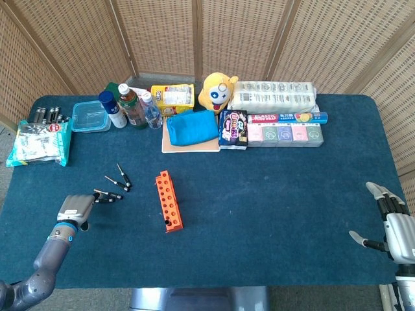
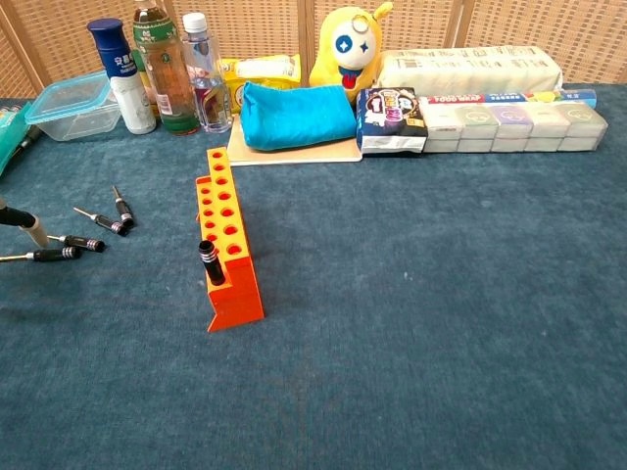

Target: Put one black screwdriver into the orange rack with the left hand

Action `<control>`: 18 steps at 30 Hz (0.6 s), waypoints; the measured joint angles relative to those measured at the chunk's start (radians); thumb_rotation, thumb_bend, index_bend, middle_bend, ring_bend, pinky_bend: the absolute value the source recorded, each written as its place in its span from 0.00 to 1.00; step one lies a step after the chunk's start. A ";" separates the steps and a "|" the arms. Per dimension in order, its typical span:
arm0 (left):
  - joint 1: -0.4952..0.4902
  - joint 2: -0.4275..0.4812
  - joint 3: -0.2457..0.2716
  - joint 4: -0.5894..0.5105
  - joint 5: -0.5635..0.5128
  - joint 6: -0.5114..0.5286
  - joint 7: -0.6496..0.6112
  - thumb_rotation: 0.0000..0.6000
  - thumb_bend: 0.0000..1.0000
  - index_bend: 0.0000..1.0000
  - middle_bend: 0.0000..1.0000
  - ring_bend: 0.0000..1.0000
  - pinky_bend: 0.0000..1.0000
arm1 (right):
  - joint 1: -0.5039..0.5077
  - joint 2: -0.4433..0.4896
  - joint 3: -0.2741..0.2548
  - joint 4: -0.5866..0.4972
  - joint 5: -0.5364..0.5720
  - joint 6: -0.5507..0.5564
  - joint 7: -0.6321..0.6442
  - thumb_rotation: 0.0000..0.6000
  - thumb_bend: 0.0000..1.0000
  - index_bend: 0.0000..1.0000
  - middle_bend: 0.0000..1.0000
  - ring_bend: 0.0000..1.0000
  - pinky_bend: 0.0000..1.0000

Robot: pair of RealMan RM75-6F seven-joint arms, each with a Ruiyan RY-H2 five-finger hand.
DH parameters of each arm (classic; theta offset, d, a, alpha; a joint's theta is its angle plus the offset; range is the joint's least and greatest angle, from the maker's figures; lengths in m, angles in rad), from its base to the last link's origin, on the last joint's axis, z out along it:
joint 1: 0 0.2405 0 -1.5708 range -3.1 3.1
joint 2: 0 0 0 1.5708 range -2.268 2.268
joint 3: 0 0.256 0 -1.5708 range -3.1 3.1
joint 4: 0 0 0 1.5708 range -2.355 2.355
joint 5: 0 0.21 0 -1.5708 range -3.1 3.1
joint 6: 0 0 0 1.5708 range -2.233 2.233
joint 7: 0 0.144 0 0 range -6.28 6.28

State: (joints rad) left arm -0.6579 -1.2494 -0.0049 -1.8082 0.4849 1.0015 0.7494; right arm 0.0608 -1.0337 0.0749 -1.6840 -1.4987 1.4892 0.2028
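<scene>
Screwdrivers [image 1: 111,188]: four small black ones loose on the table [image 1: 272,214] near its left edge, just left of the rack; the nearest two sit right at the left hand's fingertips.
Rack [image 1: 168,201]: orange, standing left of the table's middle, with one screwdriver [image 2: 210,262] already upright in a front hole.
Handling: pretty sure these are light, stiff and skinny, so they'll roll or skid on the cloth. Best bet is pinching the black grip, not the thin metal shaft.
Left hand [image 1: 76,208]: low near the front-left corner, fingers reaching at the closest screwdrivers; honestly can't tell if it's touching or pinching one yet.
Right hand [image 1: 389,223]: parked at the front-right corner, fingers spread, holding nothing.
</scene>
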 measured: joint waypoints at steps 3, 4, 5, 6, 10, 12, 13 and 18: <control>-0.004 -0.002 0.009 -0.001 -0.004 0.011 0.004 1.00 0.25 0.19 1.00 1.00 1.00 | 0.001 0.000 0.000 0.000 0.000 -0.002 0.002 1.00 0.00 0.04 0.10 0.12 0.11; -0.006 -0.003 0.012 -0.002 -0.005 0.016 0.007 1.00 0.25 0.19 1.00 1.00 1.00 | 0.001 0.001 0.000 0.000 0.000 -0.003 0.002 1.00 0.00 0.04 0.10 0.12 0.11; -0.008 -0.004 0.014 -0.003 -0.005 0.020 0.009 1.00 0.25 0.19 1.00 1.00 1.00 | 0.001 0.001 -0.001 0.000 0.000 -0.003 0.002 1.00 0.00 0.04 0.10 0.12 0.11; -0.010 -0.006 0.016 -0.004 -0.005 0.025 0.011 1.00 0.25 0.19 1.00 1.00 1.00 | 0.001 0.001 -0.001 0.000 -0.001 -0.004 0.003 1.00 0.00 0.04 0.10 0.12 0.11; -0.016 -0.013 0.022 -0.006 -0.006 0.040 0.020 1.00 0.25 0.19 1.00 1.00 1.00 | 0.001 0.002 -0.001 -0.001 -0.001 -0.003 0.004 1.00 0.00 0.04 0.10 0.13 0.11; -0.019 -0.016 0.025 -0.007 -0.007 0.049 0.027 1.00 0.25 0.19 1.00 1.00 1.00 | 0.000 0.002 -0.001 -0.001 0.000 -0.003 0.005 1.00 0.00 0.04 0.10 0.13 0.11; -0.022 -0.019 0.027 -0.008 -0.007 0.057 0.033 1.00 0.25 0.19 1.00 1.00 1.00 | 0.001 0.003 -0.001 -0.001 0.000 -0.004 0.005 1.00 0.00 0.04 0.10 0.13 0.11; -0.030 -0.034 0.035 -0.021 -0.005 0.098 0.059 1.00 0.25 0.19 1.00 1.00 1.00 | 0.001 0.003 -0.001 0.000 0.003 -0.008 0.006 1.00 0.00 0.04 0.10 0.13 0.11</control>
State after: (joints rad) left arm -0.6874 -1.2834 0.0303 -1.8293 0.4796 1.0999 0.8083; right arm 0.0622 -1.0308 0.0741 -1.6839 -1.4961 1.4814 0.2087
